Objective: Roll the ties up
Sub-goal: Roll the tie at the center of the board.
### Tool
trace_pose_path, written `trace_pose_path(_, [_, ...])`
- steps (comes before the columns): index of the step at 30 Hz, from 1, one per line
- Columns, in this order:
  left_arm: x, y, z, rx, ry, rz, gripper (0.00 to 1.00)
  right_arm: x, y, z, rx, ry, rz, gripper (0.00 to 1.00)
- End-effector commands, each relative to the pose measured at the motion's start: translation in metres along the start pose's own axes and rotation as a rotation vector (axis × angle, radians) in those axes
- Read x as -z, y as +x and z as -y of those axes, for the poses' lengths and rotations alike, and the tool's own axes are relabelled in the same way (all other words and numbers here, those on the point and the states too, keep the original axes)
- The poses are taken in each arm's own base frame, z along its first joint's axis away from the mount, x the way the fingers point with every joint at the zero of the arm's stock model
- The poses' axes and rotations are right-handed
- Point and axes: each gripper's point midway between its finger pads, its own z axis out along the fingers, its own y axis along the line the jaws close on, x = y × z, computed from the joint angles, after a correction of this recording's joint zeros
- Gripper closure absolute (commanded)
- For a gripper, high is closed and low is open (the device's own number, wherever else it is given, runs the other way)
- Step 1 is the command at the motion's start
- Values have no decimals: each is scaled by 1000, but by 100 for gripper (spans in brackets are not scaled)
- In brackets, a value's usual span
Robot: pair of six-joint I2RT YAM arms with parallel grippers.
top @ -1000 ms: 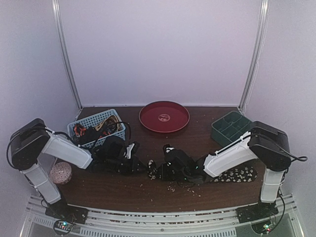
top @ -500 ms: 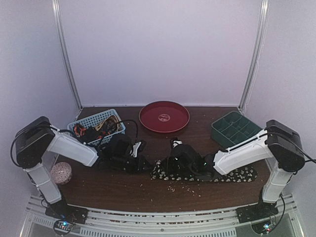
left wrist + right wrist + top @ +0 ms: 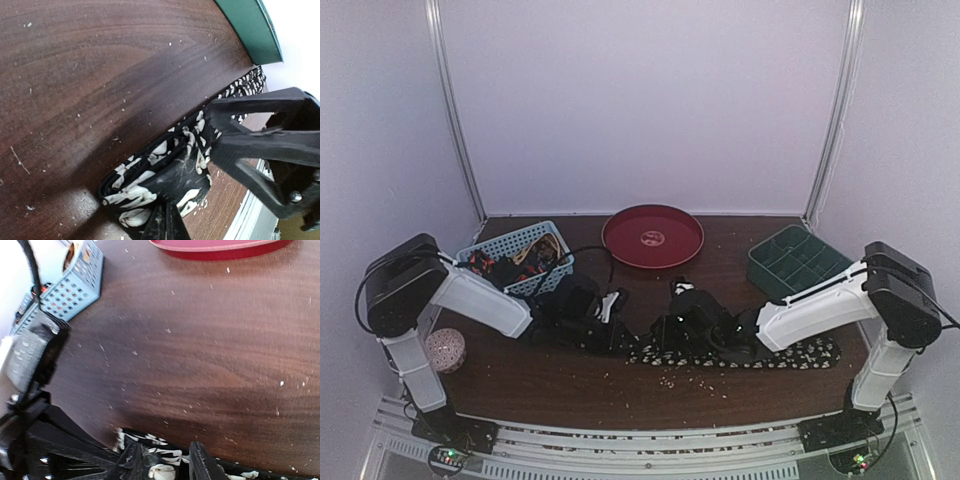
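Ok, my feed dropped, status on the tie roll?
Left gripper shut on folded end of tie. Right gripper open, straddling it. Only crumbs nearby.

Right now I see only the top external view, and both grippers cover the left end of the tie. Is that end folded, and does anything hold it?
Observer: The left wrist view shows the tie end folded over on itself, with the left gripper shut on the fold.
Operator: Does the other arm clamp it too?
Observer: No. In the right wrist view the right gripper is open, its fingers apart with the tie between them.
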Motion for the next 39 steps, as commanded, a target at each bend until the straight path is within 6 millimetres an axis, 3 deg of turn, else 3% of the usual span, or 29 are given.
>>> trace_pose_path(1, [-5,-1,6,-27,20,6,96,-6,18,16,2,55,-62,69])
trace_pose_path(8, [1,-9,10,-31,7,37,96,-15,40,19,-4,33,-137,76])
trace_pose_path(17, [17,-19,-12,-12,-149,98,90,-7,51,5,-91,-59,-201,79])
trace_pose_path(24, [12,-10,-7,-17,-95,64,91,-12,44,11,-55,-36,-147,80])
trace_pose_path(31, [13,-12,-3,-35,-82,72,91,-10,36,5,-24,-34,-138,80])
trace_pose_path(35, [24,-32,5,-189,-136,109,73,-10,35,7,-20,-27,-134,80])
trace_pose_path(39, [29,-39,0,-310,-205,94,69,-11,37,5,-31,-36,-137,79])
